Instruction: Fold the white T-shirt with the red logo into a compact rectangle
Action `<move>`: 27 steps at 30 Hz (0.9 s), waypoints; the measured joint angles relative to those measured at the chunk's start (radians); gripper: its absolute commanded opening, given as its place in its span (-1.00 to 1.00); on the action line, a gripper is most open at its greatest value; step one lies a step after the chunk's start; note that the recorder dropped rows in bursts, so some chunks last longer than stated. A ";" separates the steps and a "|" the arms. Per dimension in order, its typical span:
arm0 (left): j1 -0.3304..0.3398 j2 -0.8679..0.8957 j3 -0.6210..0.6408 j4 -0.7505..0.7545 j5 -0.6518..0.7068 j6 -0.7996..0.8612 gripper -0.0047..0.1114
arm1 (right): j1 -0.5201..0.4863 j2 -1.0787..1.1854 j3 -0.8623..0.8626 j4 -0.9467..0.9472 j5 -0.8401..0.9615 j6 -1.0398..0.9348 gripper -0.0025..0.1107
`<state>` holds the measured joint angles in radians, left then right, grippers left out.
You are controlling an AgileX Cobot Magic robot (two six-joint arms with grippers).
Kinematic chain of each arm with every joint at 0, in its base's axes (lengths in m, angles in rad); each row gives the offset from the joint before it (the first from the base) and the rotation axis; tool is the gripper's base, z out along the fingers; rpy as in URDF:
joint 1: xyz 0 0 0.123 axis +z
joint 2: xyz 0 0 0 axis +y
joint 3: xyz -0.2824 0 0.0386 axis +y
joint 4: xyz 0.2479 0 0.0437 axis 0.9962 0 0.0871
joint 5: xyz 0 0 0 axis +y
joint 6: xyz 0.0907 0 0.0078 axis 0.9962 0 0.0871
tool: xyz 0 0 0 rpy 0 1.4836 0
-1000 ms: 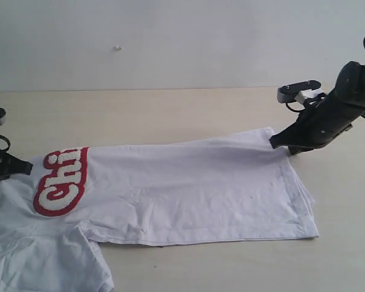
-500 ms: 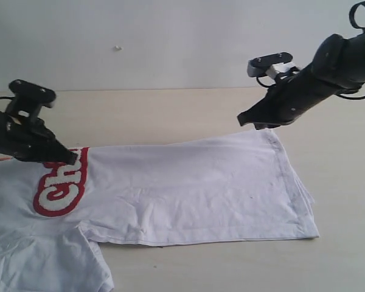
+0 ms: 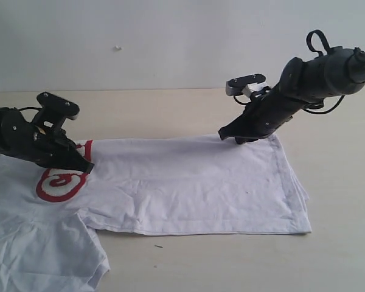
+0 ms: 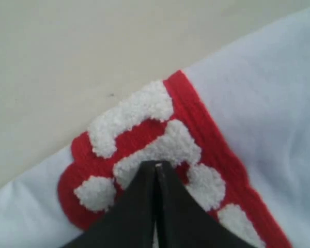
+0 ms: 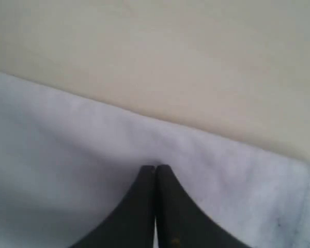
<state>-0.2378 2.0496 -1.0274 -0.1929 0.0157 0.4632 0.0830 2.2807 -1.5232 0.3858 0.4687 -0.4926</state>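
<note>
Partly hidden: logo (image 3: 64, 180) under L tool (image 3: 87, 166)

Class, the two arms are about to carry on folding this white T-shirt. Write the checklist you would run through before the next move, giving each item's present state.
1. Grip of the left jaws: shut at the red logo, on the far edge of the white T-shirt: ok.
2. Grip of the right jaws: shut on the same far edge, cloth puckering at their tip: ok.
3. Near edge lying flat on the table: ok.
4. Sleeve smoothed: not ok, it lies rumpled.
5. All layers caught in each grip: cannot tell.
</note>
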 measured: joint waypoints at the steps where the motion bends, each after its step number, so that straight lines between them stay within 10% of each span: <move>1: 0.001 0.001 -0.004 0.000 0.000 0.000 -0.92 | 0.002 0.002 -0.008 -0.020 0.000 0.015 -0.96; 13: 0.031 -0.050 -0.007 0.000 0.101 0.004 -0.92 | -0.072 0.002 -0.027 -0.336 0.042 0.270 -0.96; 27: 0.068 -0.246 0.026 0.000 0.246 0.024 -0.92 | -0.109 -0.095 -0.021 -0.194 0.153 0.174 -0.79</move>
<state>-0.1694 1.8032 -1.0009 -0.1929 0.2620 0.4872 -0.0260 2.1859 -1.5444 0.1922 0.6216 -0.3189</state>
